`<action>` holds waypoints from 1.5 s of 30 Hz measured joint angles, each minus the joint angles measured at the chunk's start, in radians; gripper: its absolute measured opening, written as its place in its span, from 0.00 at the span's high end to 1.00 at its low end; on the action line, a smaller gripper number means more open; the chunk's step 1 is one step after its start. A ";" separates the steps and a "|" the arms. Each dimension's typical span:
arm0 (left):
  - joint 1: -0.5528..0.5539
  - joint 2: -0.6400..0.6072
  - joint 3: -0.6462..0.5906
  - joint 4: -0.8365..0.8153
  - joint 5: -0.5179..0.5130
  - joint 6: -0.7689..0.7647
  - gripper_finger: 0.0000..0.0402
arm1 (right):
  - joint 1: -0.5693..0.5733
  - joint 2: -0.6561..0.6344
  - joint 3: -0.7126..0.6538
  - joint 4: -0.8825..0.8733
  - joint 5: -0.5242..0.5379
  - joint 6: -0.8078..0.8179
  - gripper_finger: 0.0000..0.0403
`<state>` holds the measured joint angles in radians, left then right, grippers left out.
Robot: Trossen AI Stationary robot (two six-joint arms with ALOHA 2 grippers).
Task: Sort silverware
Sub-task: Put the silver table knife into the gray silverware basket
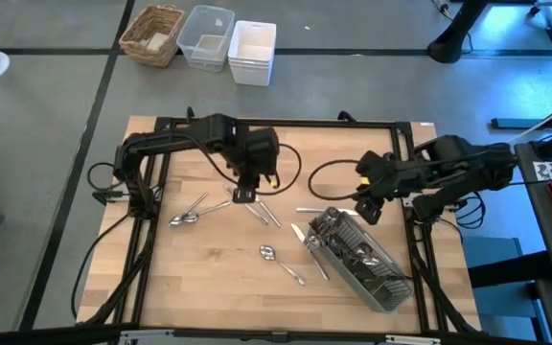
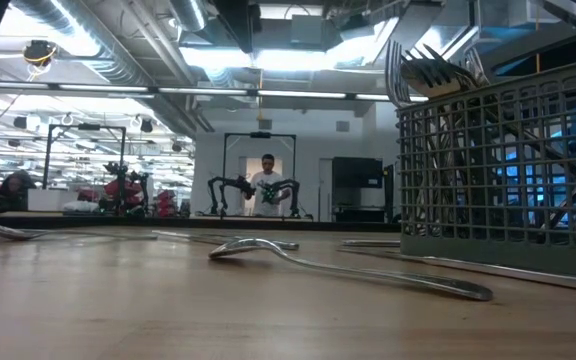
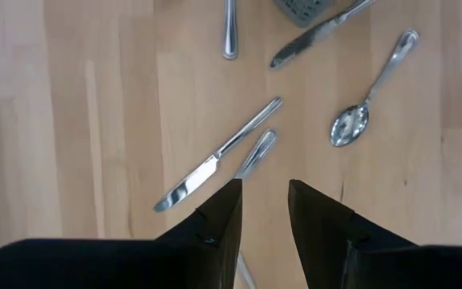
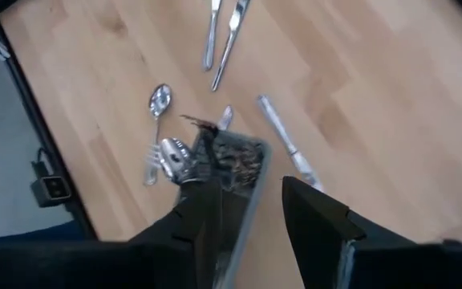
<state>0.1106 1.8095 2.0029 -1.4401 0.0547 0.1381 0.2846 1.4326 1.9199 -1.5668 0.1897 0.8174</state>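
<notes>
Loose silverware lies flat on the wooden table: two spoons [image 1: 188, 217], a knife and another handle [image 1: 264, 212], a spoon [image 1: 267, 252] and knives near the caddy [image 1: 307, 209]. The grey slatted caddy [image 1: 357, 254] lies at the right with several pieces in it; forks [image 2: 433, 72] stick out of it. My left gripper [image 1: 246, 194] is open over the table's middle, its fingers high above a handle [image 3: 257, 152] beside a knife [image 3: 215, 164]. My right gripper [image 1: 368, 207] is open well above the caddy's far end [image 4: 235, 160].
A wicker basket [image 1: 153, 34], a clear tub [image 1: 206, 36] and a white tub [image 1: 253, 50] sit on the floor beyond the far edge. Black frame rails [image 1: 151, 240] and cables border the table. Bare wood shows near the front left. A person [image 2: 266, 185] stands far behind.
</notes>
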 joint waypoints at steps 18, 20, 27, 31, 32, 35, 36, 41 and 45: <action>0.112 -0.012 -0.456 0.609 0.300 0.136 0.76 | 0.088 0.019 0.000 -0.004 0.251 0.119 0.67; 0.100 -0.006 -0.521 0.757 0.296 0.139 0.76 | 0.088 0.019 0.000 -0.004 0.292 0.100 0.67; 0.056 0.031 -0.686 1.251 0.273 0.127 0.76 | 0.088 0.019 0.000 -0.004 0.326 0.034 0.67; 0.026 0.080 -0.721 1.455 0.236 0.126 0.76 | 0.088 0.020 0.000 -0.004 0.326 0.015 0.67; 0.020 0.095 -0.722 1.478 0.216 0.126 0.75 | 0.088 0.020 0.000 -0.004 0.326 0.014 0.67; 0.008 0.142 -0.723 1.486 0.186 0.107 0.73 | 0.088 0.020 0.000 -0.004 0.322 0.014 0.67; 0.006 0.158 -0.723 1.482 0.184 0.095 0.72 | 0.088 0.020 0.000 -0.005 0.317 0.014 0.67; -0.001 0.246 -0.723 1.483 0.183 0.032 0.63 | 0.088 0.020 0.000 -0.004 0.316 0.011 0.67; -0.002 0.294 -0.723 1.487 0.130 0.048 0.59 | 0.088 0.020 0.000 -0.004 0.316 0.002 0.67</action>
<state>0.1090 2.1037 1.2797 0.0465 0.1850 0.1864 0.3725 1.4525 1.9198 -1.5709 0.5053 0.8194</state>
